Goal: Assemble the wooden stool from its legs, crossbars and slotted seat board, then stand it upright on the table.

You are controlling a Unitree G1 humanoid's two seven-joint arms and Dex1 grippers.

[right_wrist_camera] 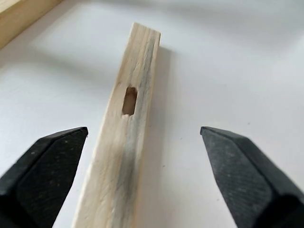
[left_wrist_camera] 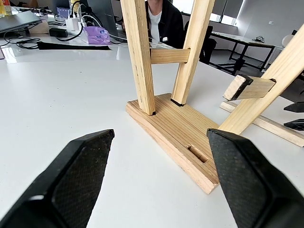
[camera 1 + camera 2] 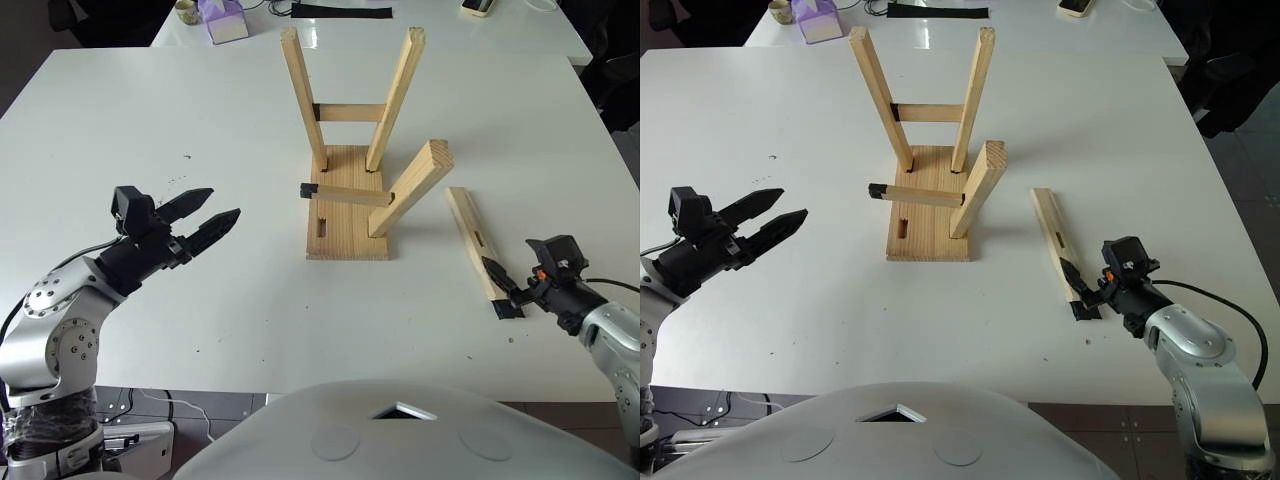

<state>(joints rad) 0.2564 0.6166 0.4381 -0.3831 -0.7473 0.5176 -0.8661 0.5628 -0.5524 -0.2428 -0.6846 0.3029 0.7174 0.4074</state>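
Stool (image 3: pixel 350 112) half-built at mid-table, seat board (image 3: pixel 340 240) flat, two upright legs (image 3: pixel 303 100) at its far end, third leg (image 3: pixel 415 185) leaning. Broad bare table (image 3: pixel 120 120) to the left. Left gripper (image 3: pixel 224 201) spread wide, empty, left of the board. Right gripper (image 3: pixel 500 290) released, straddling the loose leg (image 3: pixel 465 225) at its near end by the near edge.

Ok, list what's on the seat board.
Two upright legs joined by a crossbar, plus a tilted leg carrying a second crossbar. One empty slot shows; the legs cover their own slots.
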